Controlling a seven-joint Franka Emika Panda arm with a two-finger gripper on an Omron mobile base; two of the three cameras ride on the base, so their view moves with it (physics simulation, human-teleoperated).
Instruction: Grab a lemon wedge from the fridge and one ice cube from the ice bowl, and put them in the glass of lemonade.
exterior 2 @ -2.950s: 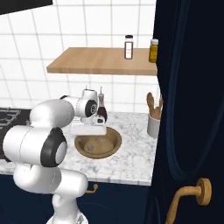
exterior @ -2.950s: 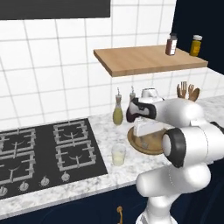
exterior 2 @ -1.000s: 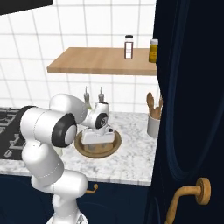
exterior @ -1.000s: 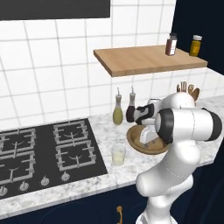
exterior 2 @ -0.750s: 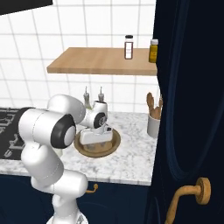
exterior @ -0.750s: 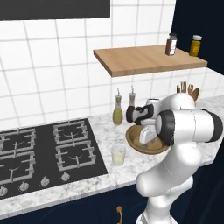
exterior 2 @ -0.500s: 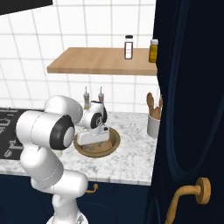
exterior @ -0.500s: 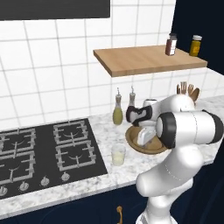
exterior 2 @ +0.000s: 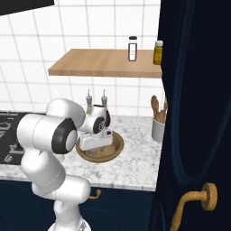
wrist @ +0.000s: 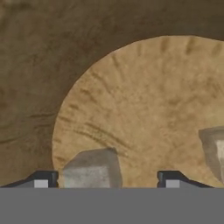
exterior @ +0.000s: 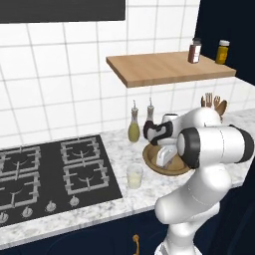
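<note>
Fingers (wrist: 105,179) spread open, lowered inside the ice bowl (exterior: 152,162) on the counter (exterior: 149,191); one ice cube (wrist: 92,169) lies between the fingertips; glass of lemonade (exterior: 134,176) stands beside the hob (exterior: 50,172); no legible labels

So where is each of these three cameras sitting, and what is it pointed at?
Left base view: behind the arm's left, facing the counter, stove and ice bowl; the arm rises lower right.
Right base view: behind its right, same ice bowl; the arm rises lower left.
Hand view: inside the bowl, over an ice cube between open fingertips.
</note>
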